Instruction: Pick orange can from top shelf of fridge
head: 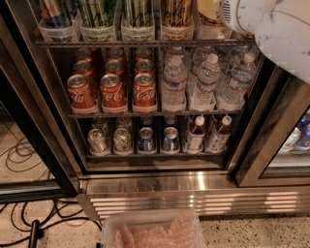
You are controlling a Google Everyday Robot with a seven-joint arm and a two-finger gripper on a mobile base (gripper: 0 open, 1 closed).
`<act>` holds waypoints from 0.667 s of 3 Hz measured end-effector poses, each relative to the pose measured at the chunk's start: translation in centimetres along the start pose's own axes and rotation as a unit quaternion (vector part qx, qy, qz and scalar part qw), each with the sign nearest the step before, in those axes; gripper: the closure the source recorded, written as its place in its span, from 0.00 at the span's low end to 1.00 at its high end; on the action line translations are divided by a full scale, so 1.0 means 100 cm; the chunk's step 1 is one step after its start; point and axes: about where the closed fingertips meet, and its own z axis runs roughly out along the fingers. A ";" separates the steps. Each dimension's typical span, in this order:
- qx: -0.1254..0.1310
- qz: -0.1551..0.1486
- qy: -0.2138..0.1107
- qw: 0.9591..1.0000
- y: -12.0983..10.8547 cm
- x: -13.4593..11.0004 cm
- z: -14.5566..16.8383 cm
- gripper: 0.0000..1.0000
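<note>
**Item 1, orange can [177,10].** It is standing in a clear tray [177,33] on the top shelf [121,43] of the fridge [193,186], at about 12 o'clock in the view. Only its lower body is showing. Green-striped cans [138,12] are sitting in the next tray, at its 9 o'clock.

**Item 2, my tool [238,17].** I am holding it at about 1 o'clock, with its white housing in front of the shelf, near the orange can's 3 o'clock side. I cannot tell how wide it is set.

**Item 3, hazards, as I am judging them.**
- The trays are crowding together, so a sideways approach is risking a grab on the tray wall or on a neighbouring can.
- The can is tall and slim, so a high or glancing contact is likely to tip it backward.
- The tray lip may catch the base if I am pulling straight out.
- My arm is blocking the 2 o'clock corner of the view and passing near the door frame [271,121], which I could clip.
</note>
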 end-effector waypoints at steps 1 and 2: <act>0.000 0.000 0.000 1.000 0.000 0.000 0.000 1.00; -0.009 0.018 0.000 1.000 0.006 -0.002 -0.001 1.00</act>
